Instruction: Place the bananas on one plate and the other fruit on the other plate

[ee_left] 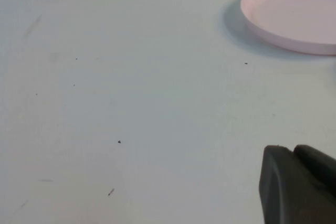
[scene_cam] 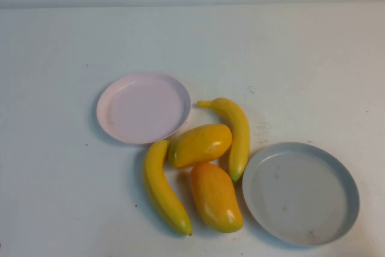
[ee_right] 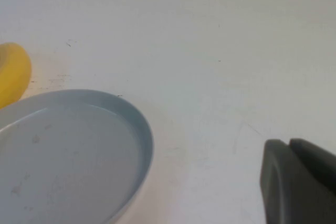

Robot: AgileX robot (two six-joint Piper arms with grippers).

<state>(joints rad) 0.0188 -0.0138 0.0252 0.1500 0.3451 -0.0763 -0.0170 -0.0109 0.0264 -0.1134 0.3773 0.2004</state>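
Yellow plastic bananas (scene_cam: 163, 188) & plump orange mango-like fruits (scene_cam: 215, 197) lay btwn pale pink plate (scene_cam: 143, 108) & grey plate (scene_cam: 301, 194), both bare. Left gripper (ee_left: 297, 184), right gripper (ee_right: 298, 182) sat low over table; both grippers' fingers closed.

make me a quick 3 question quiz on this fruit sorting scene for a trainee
1. True or false: both plates hold fruit.
2. Which plate lies nearer the right gripper: A grey plate, B pink plate?
3. How many fruits lie on the table?

Key
1. False; both bananas and both mangoes lie between the plates.
2. A. The left gripper is near the pink plate.
3. Four.
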